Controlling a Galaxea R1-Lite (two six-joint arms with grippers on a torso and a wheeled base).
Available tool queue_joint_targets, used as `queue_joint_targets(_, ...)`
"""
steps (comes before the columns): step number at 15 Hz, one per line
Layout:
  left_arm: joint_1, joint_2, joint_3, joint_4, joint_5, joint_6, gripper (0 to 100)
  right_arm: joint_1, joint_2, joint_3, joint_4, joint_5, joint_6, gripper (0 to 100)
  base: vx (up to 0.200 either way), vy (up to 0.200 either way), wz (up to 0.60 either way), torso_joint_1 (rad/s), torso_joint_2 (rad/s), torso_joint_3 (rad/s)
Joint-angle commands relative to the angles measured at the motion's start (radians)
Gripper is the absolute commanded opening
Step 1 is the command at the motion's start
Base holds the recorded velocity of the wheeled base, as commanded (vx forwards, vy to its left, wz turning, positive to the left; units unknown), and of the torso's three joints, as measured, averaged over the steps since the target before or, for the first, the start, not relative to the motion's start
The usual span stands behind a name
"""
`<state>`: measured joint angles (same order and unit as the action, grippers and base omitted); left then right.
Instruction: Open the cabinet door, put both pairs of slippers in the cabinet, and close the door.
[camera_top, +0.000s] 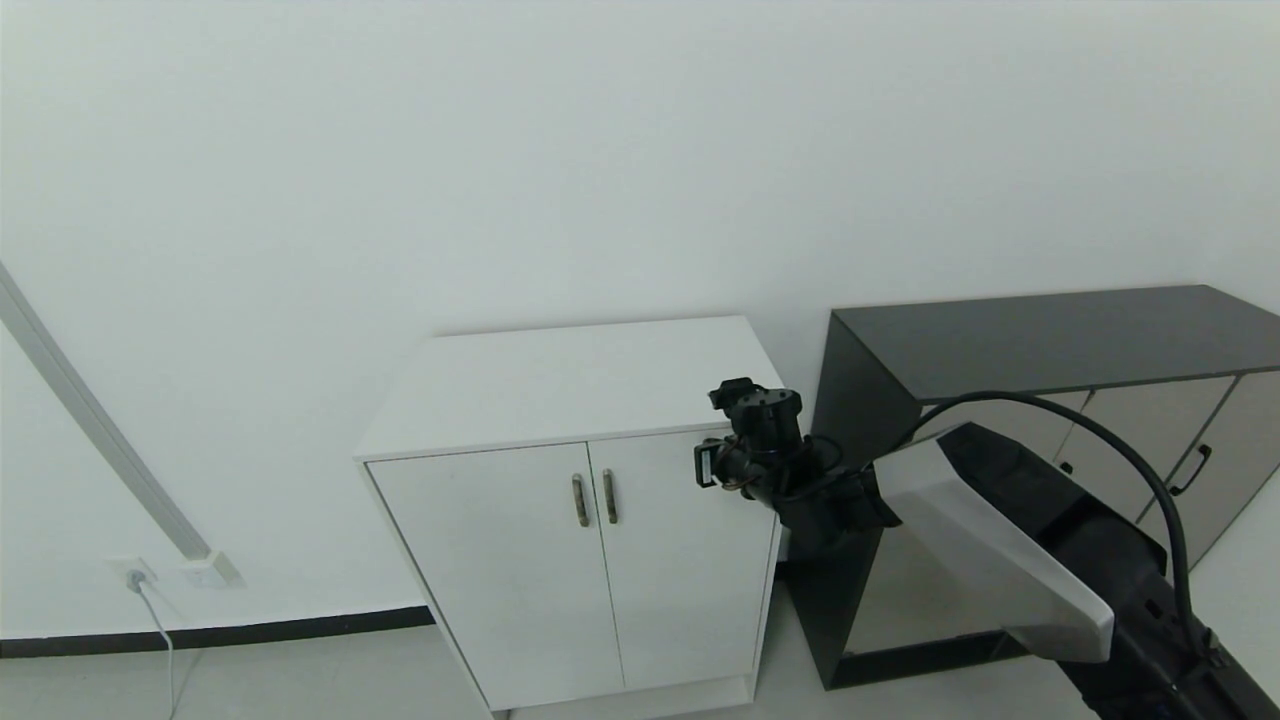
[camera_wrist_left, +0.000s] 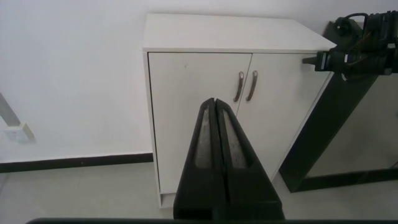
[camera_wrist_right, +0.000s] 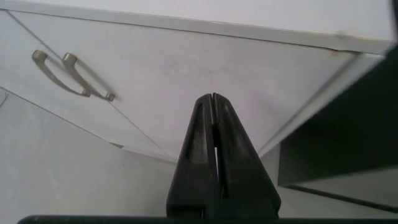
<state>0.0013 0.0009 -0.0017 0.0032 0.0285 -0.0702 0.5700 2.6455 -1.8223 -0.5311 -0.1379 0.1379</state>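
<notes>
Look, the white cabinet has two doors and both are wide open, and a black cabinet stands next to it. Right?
No: both doors are shut, handles side by side, as the head view shows. The white cabinet does have two doors, and the black cabinet stands next to it.
</notes>
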Motion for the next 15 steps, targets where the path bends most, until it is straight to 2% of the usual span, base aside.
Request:
queue_joint_targets(1,0.0,0.001,0.0,0.0,0.001,0.0,0,0.002,-0.027,0.031,-0.003,-0.023,0.0,0,0.0,0.0,0.0,0.0,0.0,0.0)
queue_joint_targets(9,0.0,-0.001,0.0,0.0,0.001,0.0,0,0.001,-0.317,0.477,-0.161,-0.028,0.002,0,0.0,0.0,0.0,0.0,0.0,0.0)
queue_joint_targets(11,0.0,-0.001,0.0,0.0,0.001,0.0,0,-0.016,-0.429,0.643,-0.23,-0.028,0.0,0,0.0,0.0,0.0,0.0,0.0,0.0)
queue_joint_targets(15,0.0,0.001,0.0,0.0,0.001,0.0,0,-0.065,-0.584,0.844,-0.287,-0.028,-0.009,0,0.0,0.0,0.0,0.0,0.0,0.0)
